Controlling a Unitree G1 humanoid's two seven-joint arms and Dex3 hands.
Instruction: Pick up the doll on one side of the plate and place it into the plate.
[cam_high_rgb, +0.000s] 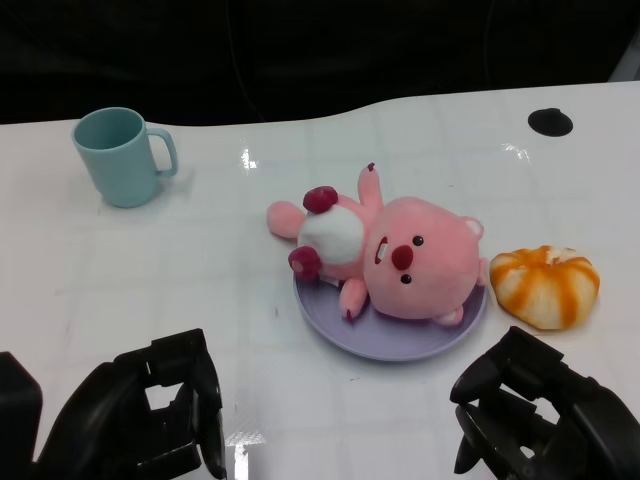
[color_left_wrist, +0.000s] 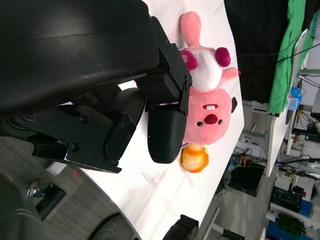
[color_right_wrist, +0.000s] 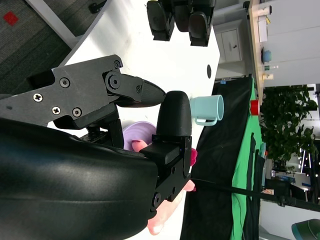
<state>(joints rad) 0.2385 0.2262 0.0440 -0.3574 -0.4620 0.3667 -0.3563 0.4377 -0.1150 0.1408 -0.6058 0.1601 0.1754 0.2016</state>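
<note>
A pink plush doll (cam_high_rgb: 400, 260) with a white belly lies on its back across the lilac plate (cam_high_rgb: 400, 347), legs toward the far left. The left wrist view shows the doll (color_left_wrist: 210, 100) past my fingers (color_left_wrist: 165, 130). My left hand (cam_high_rgb: 150, 415) sits low at the near left, apart from the plate, fingers closed and holding nothing. My right hand (cam_high_rgb: 540, 415) hovers at the near right, just short of the plate's front rim, also empty. In the right wrist view, a sliver of the plate (color_right_wrist: 135, 137) shows behind my right hand (color_right_wrist: 150, 125).
A teal mug (cam_high_rgb: 120, 157) stands at the far left, handle to the right. An orange-and-white striped plush (cam_high_rgb: 545, 285) lies just right of the plate. A black round spot (cam_high_rgb: 550, 122) marks the far right of the white table.
</note>
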